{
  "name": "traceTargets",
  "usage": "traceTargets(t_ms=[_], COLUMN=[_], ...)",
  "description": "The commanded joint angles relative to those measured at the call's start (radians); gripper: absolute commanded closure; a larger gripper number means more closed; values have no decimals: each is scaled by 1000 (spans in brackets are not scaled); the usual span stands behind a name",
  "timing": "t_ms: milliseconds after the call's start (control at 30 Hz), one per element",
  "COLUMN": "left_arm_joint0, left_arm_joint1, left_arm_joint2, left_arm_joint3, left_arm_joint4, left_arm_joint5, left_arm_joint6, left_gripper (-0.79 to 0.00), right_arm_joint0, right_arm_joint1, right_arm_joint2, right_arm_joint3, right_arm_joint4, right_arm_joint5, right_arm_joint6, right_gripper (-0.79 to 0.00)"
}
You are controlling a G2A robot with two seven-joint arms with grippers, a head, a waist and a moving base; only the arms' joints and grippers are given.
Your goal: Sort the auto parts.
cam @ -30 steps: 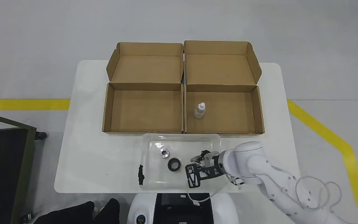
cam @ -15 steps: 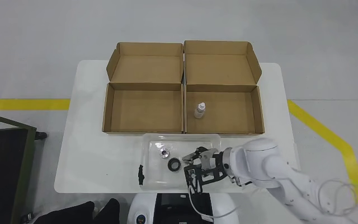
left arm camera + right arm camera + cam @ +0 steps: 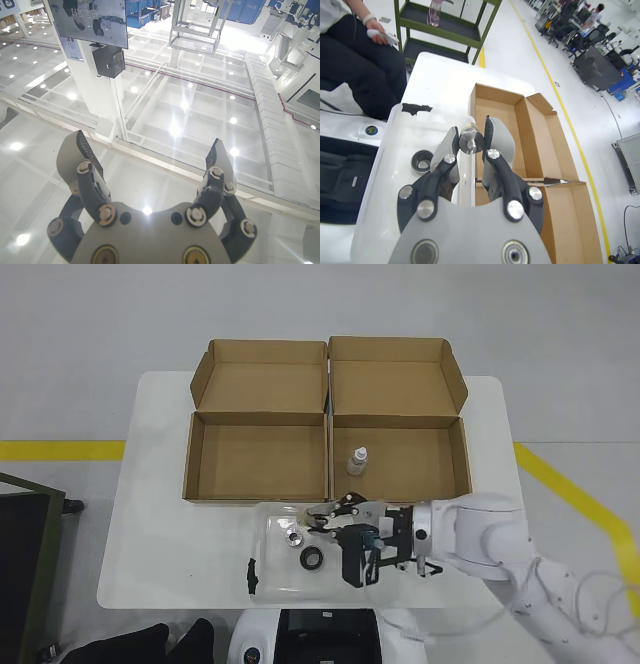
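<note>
A clear plastic tray [image 3: 268, 582] sits at the table's near edge. In it lie a small metal cylinder part [image 3: 295, 536] and a black ring bearing [image 3: 312, 558]. A flat black piece [image 3: 251, 576] lies at the tray's left edge. My right gripper [image 3: 320, 519] hovers over the tray, closed on another metal part. In the right wrist view its fingers [image 3: 456, 142] hold the metal part [image 3: 471, 145], with the ring bearing [image 3: 421, 162] beside them. A small white bottle [image 3: 356, 460] stands in the right cardboard box [image 3: 462, 464]. My left gripper [image 3: 147, 150] is open and points at the ceiling.
Two open cardboard boxes stand side by side behind the tray, the left box [image 3: 195, 459] holding nothing. Bare table lies left and right of the tray. A green shelf rack [image 3: 440, 25] stands on the floor beyond the table's left end.
My right gripper has moved mostly straight up over the tray, with the metal part in its fingers. The parts in the tray have not moved.
</note>
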Motion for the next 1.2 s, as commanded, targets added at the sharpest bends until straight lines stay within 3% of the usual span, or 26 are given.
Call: traceTargets(t_ms=[0,733,1167], left_arm_joint0=[0,0,0], left_arm_joint1=[0,0,0], left_arm_joint2=[0,0,0], left_arm_joint3=[0,0,0], left_arm_joint4=[0,0,0], left_arm_joint5=[0,0,0], left_arm_joint6=[0,0,0], left_gripper=[-785,-785,-785], right_arm_joint0=[3,58,88], right_arm_joint1=[1,15,13], right_arm_joint2=[19,314,338], right_arm_joint3=[-1,-31,-37], right_arm_joint4=[-3,133,142], right_arm_joint5=[2,44,50], right_arm_joint6=[-23,-189,-241], right_gripper=[0,0,0])
